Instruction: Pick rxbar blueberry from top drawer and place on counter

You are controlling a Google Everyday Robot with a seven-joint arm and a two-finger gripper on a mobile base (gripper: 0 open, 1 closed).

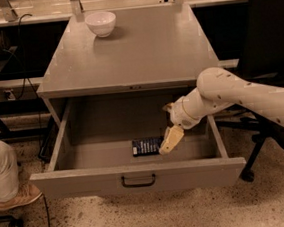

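The top drawer (pixel 138 178) is pulled open, with a dark curved handle on its front panel. The rxbar blueberry (pixel 145 146), a dark navy wrapper with pale lettering, lies flat on the drawer floor near the front middle. My gripper (pixel 170 140) hangs inside the drawer on the white arm coming from the right. Its tan fingers sit right at the bar's right end. The grey counter (pixel 126 51) is the cabinet's top above the drawer.
A white bowl (pixel 100 23) stands at the counter's back left. A black office chair (pixel 269 48) is at the right behind my arm. A person's leg and shoe (pixel 5 179) are at the left on the floor. A pale bench runs behind.
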